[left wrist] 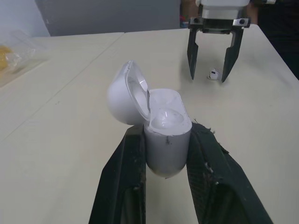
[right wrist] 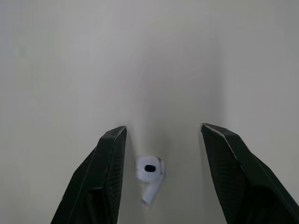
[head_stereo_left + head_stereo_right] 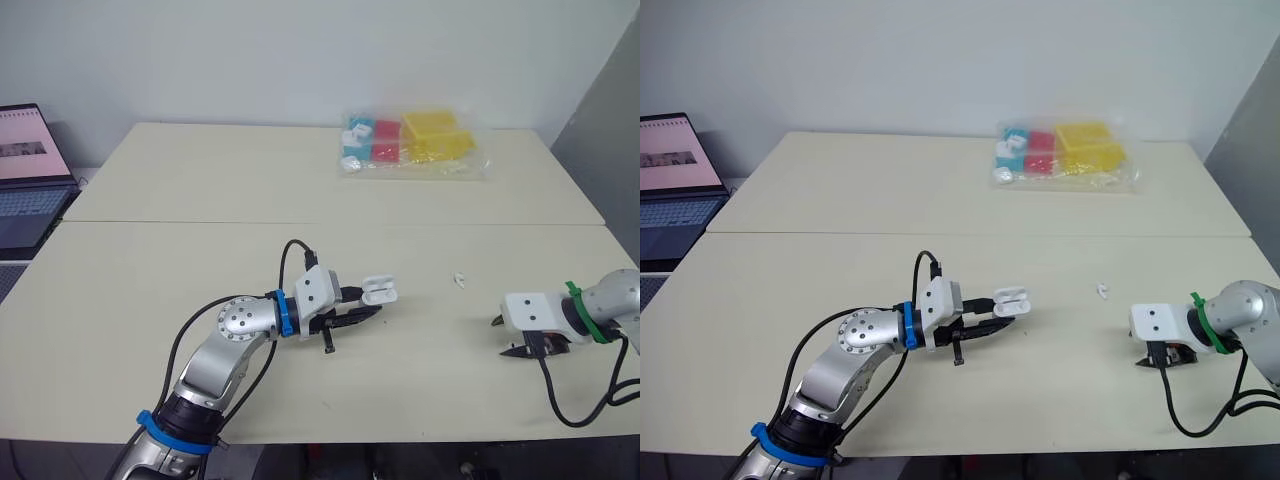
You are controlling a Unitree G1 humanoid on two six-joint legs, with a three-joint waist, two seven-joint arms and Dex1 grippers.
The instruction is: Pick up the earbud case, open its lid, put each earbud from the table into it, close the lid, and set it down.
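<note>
White case point(image 1: 166, 144) (lid up) pinched in left gripper point(image 1: 167, 129); right gripper point(image 2: 163, 127) straddles earbud point(image 2: 149, 170), spread.

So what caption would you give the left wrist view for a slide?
Left pincer grips the open earbud case; ahead, the open right pincer straddles an earbud on the table.

The robot's left arm point(image 3: 215, 360) is reaching in from the lower left, bent at the elbow, its blue-banded wrist point(image 3: 282, 313) angling toward the middle of the tabletop point(image 3: 150, 260). Its left end effector point(image 3: 368, 306) is clamping both black fingers on the body of an open earbud case point(image 1: 167, 140), holding it well above the surface. The right arm point(image 3: 615, 298), wearing a green band, is coming in from the right edge. The right end effector point(image 2: 163, 127) is pointing downward, its fingers point(image 2: 100, 182) spreading apart on either side of an earbud point(image 2: 149, 170).
</note>
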